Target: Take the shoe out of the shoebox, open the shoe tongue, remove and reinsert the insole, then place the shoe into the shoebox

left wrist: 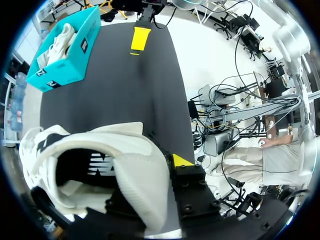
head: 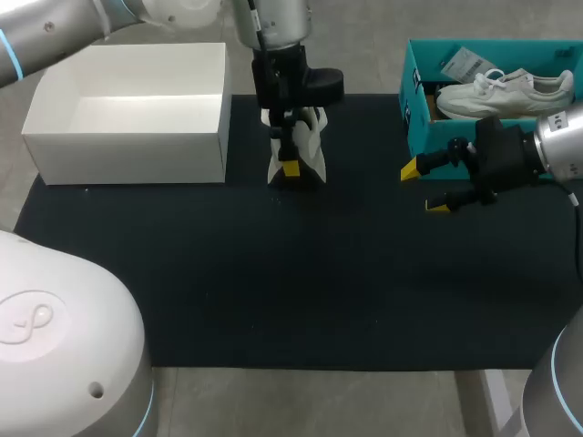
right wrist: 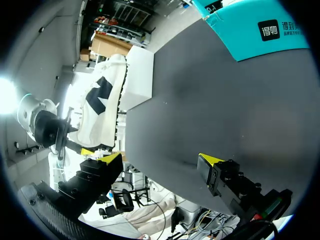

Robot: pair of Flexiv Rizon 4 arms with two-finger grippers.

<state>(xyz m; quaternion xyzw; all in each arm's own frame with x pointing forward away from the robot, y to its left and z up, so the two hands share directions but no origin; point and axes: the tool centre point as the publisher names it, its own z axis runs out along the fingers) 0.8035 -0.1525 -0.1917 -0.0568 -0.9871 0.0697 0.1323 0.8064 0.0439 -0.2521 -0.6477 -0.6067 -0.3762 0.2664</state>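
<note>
1. Landmark for all positions: the teal shoebox (head: pixel 417 127), standing at the far right corner of the dark mat (head: pixel 273 273).
2. The shoe (left wrist: pixel 132 160) was out of the teal shoebox, well to its left near the middle of the mat. It was held up about level, clear of the mat.
3. The left gripper (head: pixel 291 162) came down on the shoe from above. Its fingers were clamped on the shoe's upper wall. Judged purpose: to keep the shoe upright and steady, with its opening offered to the other arm.
4. In the left wrist view the opening faced back toward the camera. The inside looked dark, and I could not tell whether the insole was seated.
5. The right gripper (head: pixel 424 188) hung just in front of the teal shoebox, between it and the shoe. Its fingers were spread apart with nothing between them, pointing toward the shoe. Judged purpose: ready to work the tongue or insole.
6. A second shoe (head: pixel 506 91) lay inside the teal shoebox.
7. A white box (head: pixel 127 146) sat far to the left of the teal shoebox, beyond the held shoe.
8. Judged progress: the shoe was taken out, and the return to the box was not yet done.
</note>
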